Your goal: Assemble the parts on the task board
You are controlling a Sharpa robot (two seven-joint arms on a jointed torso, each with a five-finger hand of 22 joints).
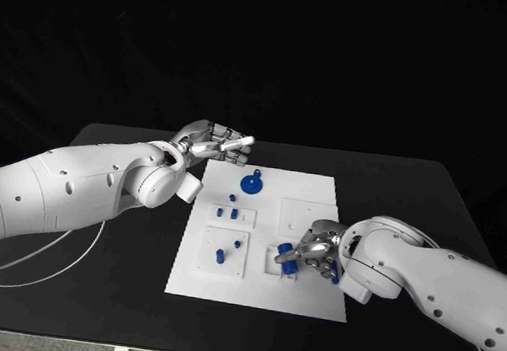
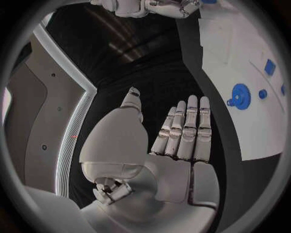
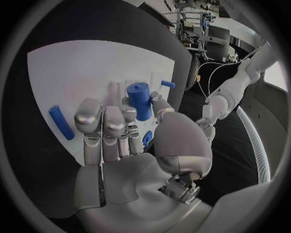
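The white task board (image 1: 261,282) lies mid-table. My right hand (image 1: 317,248) is low over its near right part, fingers curled. It pinches a blue cylinder (image 3: 139,99) between fingertips and thumb; the cylinder (image 1: 285,258) is at the hand's left side in the head view. The cylinder's near end peeks out under the thumb. My left hand (image 1: 214,144) hovers at the board's far left corner with straight fingers (image 2: 185,126), thumb apart, holding nothing. A blue gear (image 1: 252,183) sits on the far part of the board.
Small blue pegs stand in the left blocks of the board (image 1: 232,214) (image 1: 219,257). A loose blue peg (image 3: 60,121) lies on the board beside my right hand. White cables trail over the table's left side (image 1: 63,249).
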